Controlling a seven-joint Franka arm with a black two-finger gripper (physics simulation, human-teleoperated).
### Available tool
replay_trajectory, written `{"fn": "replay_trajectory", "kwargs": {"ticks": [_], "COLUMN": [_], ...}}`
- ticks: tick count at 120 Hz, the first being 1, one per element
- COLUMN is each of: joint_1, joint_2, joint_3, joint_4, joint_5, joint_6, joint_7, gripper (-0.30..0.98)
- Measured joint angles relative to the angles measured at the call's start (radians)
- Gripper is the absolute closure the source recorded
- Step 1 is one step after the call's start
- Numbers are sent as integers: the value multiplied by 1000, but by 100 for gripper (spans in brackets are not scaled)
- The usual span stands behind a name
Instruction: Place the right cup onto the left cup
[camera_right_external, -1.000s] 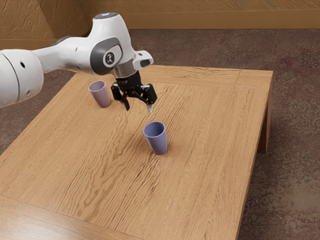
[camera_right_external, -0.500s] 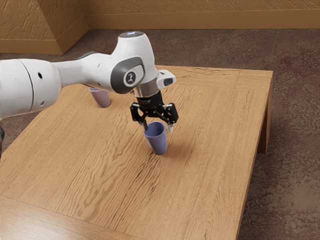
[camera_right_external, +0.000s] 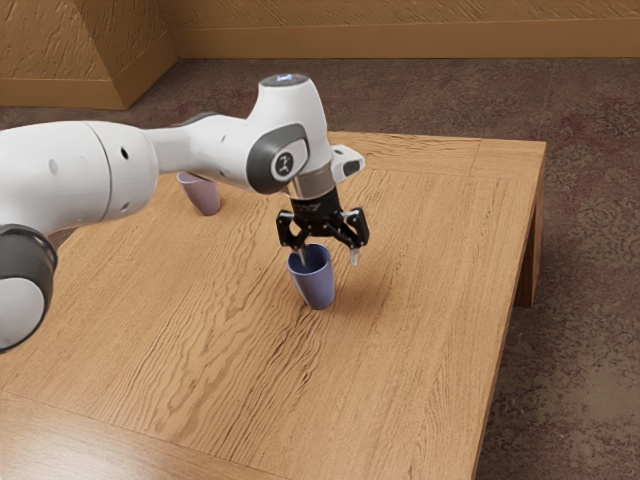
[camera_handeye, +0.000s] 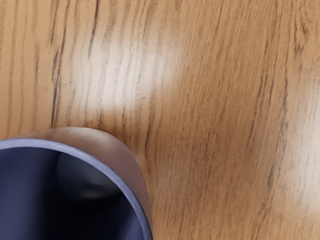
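Note:
My gripper (camera_right_external: 328, 258) is open above the blue cup (camera_right_external: 317, 284), with its fingertips at about rim height in the exterior view. One finger appears over the cup's mouth and the other stands out past the rim, toward the exterior view's right. The blue cup is upright on the table. In the wrist view the blue cup (camera_handeye: 117, 180) shows its rim and dark inside, close under my hand. A pink cup (camera_right_external: 204, 195) stands farther back, at the exterior view's left, its upper part partly covered by the arm.
The wooden table (camera_right_external: 420, 300) carries both cups. Its far edge and its side edge at the exterior view's right drop to a carpeted floor (camera_right_external: 590, 250). The arm reaches over the table between camera and pink cup.
My hand has travelled toward the exterior view's right and come down from the space between the cups to the blue cup, with a small shift rightward lately. Both cups have stayed put.

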Motion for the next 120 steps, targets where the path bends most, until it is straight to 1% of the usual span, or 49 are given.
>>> {"fn": "replay_trajectory", "kwargs": {"ticks": [7,12,20,42,57,78,120], "joint_1": [0,0,0,4,7,8,14], "joint_2": [11,15,22,25,24,23,32], "joint_3": [0,0,0,1,2,3,5], "joint_4": [-3,-4,-6,-18,-23,-35,-40], "joint_5": [-2,-3,-4,-6,-6,-5,0], "joint_6": [9,13,19,29,32,33,39], "joint_7": [-6,-11,-17,-30,-37,-46,-64], "gripper": [6,11,20,53,66,75,78]}}
